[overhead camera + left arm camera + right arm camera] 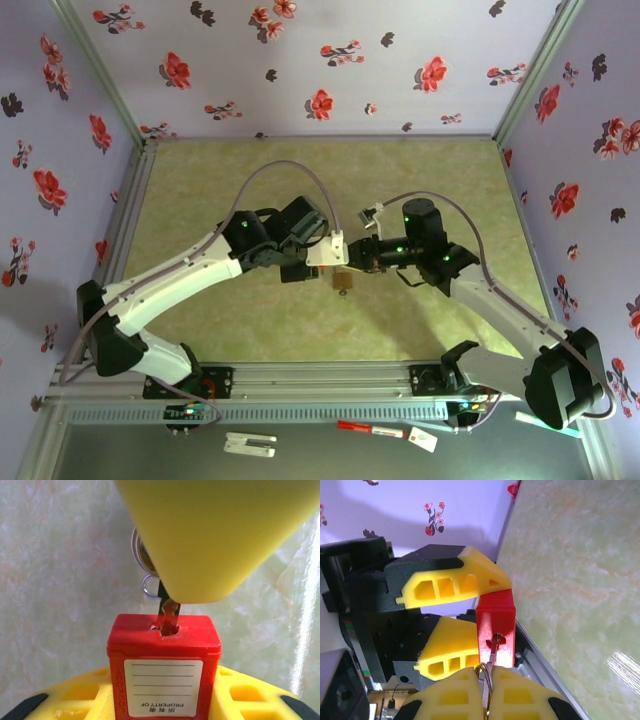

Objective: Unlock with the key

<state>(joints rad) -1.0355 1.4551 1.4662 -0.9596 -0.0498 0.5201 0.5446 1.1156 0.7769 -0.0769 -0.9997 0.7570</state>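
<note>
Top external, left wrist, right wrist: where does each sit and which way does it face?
Top external: fixed above and behind the bases, looking down on the table; both arms show, left hand and right hand meeting mid-table.
Left wrist: on the left arm, looking along its yellow fingers at the red padlock they grip.
Right wrist: on the right arm, looking past its fingers at the key they pinch.
Shared: both wrist views show key in padlock.

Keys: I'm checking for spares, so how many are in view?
1. The key is in the keyhole of the red padlock, pinched by the right gripper. Others may hang hidden on its ring behind the finger.
</note>
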